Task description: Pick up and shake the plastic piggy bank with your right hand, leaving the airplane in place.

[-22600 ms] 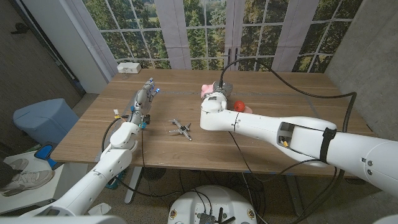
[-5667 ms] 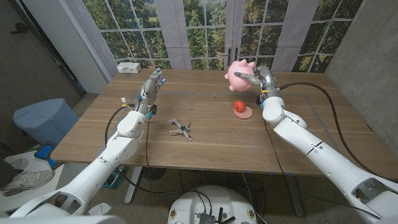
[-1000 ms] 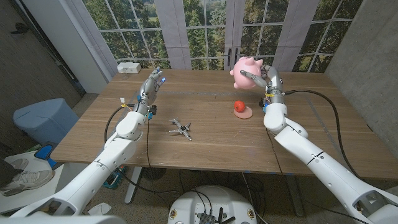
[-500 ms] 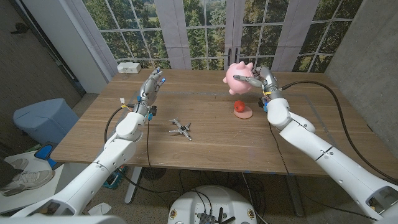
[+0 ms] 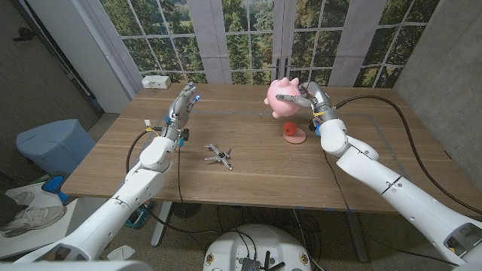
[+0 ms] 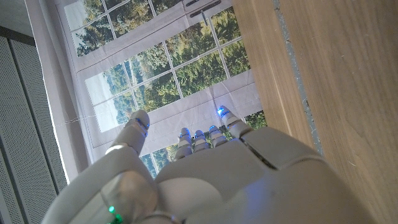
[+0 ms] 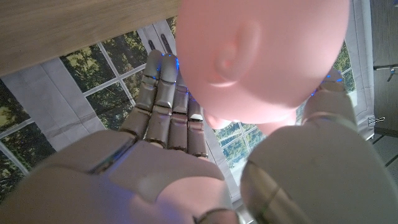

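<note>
Wooden table (image 5: 248,162): upper right, right hand (image 5: 315,98) grips pink pig (image 5: 282,98) aloft; airplane (image 5: 218,155) lies centre; left hand (image 5: 181,108) spread, holding nothing.

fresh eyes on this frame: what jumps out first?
The pink piggy bank, held in the air by the right hand over the far right part of the wooden table. Below it a small red object sits on the tabletop, and near the table's middle lies the small airplane. The left hand is raised over the left side, holding nothing.
</note>
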Action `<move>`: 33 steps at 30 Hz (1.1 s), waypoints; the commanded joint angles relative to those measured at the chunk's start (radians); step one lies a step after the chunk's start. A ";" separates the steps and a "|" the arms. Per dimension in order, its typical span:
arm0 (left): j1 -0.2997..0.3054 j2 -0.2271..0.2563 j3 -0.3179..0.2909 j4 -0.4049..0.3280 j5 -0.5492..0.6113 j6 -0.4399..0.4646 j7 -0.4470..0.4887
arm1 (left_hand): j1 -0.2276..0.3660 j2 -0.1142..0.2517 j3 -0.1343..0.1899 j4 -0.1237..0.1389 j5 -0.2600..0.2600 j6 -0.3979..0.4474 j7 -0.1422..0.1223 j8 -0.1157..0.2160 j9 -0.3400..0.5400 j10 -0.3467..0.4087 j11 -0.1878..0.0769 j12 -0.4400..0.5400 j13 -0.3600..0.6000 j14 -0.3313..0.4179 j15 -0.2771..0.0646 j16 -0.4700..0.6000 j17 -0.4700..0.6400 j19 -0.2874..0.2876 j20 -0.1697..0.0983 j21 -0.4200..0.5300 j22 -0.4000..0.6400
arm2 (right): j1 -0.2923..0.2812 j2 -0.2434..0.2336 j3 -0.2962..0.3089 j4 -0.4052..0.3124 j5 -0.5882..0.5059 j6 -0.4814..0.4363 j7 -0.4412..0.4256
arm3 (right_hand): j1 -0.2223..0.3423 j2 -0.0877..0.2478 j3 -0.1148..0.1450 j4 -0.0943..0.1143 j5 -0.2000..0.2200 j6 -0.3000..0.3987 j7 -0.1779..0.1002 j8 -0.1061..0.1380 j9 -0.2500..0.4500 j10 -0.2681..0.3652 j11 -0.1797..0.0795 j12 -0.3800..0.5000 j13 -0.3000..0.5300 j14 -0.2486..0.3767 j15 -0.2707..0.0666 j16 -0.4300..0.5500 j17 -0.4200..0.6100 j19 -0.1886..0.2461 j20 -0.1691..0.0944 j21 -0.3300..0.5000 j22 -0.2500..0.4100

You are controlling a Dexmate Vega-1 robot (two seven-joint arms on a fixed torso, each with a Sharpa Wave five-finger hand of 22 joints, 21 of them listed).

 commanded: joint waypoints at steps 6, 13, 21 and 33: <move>0.010 0.005 -0.008 -0.004 -0.004 -0.009 -0.003 | 0.015 0.009 -0.003 0.001 -0.001 -0.001 -0.003 0.004 0.005 -0.006 -0.002 0.008 0.005 0.000 -0.014 0.000 0.000 0.010 -0.002 -0.008 0.006 | 0.045 0.040 -0.101 0.068 -0.201 0.054 -0.054 | 0.313 0.327 0.300 0.000 -0.003 0.247 -0.236 0.003 0.135 0.294 -0.297 -0.003 0.171 0.170 -0.307 -0.007 0.004 -0.047 -0.066 0.006 0.000; 0.012 0.008 -0.012 -0.005 -0.008 -0.009 -0.006 | 0.015 0.009 -0.004 0.001 -0.001 0.000 -0.003 0.005 0.005 -0.006 -0.001 0.008 0.005 0.000 -0.012 -0.001 0.000 0.011 -0.002 -0.009 0.006 | 0.075 0.045 -0.147 0.084 -0.290 0.036 -0.025 | 0.310 0.327 0.301 0.001 -0.005 0.248 -0.240 0.001 0.132 0.294 -0.297 -0.005 0.172 0.170 -0.306 -0.012 0.002 -0.047 -0.067 0.008 -0.001; 0.017 0.011 -0.016 -0.008 -0.009 -0.009 -0.003 | 0.016 0.009 -0.004 0.001 -0.001 0.001 -0.004 0.005 0.005 -0.006 -0.001 0.008 0.005 0.000 -0.013 -0.001 0.000 0.011 -0.002 -0.011 0.006 | 0.102 0.055 -0.182 0.112 -0.350 0.045 0.001 | 0.308 0.327 0.302 0.001 -0.008 0.249 -0.241 -0.001 0.129 0.294 -0.302 -0.006 0.176 0.174 -0.307 -0.015 0.001 -0.045 -0.069 0.009 -0.001; 0.022 0.010 -0.018 -0.008 -0.008 -0.010 0.001 | 0.016 0.009 -0.004 0.001 -0.001 0.003 -0.005 0.005 0.005 -0.007 -0.002 0.008 0.005 0.000 -0.013 -0.001 0.000 0.012 -0.002 -0.013 0.006 | 0.135 0.069 -0.222 0.154 -0.418 0.036 0.042 | 0.306 0.325 0.304 0.001 -0.012 0.253 -0.244 -0.001 0.125 0.299 -0.302 -0.011 0.170 0.177 -0.307 -0.020 0.001 -0.045 -0.071 0.009 -0.001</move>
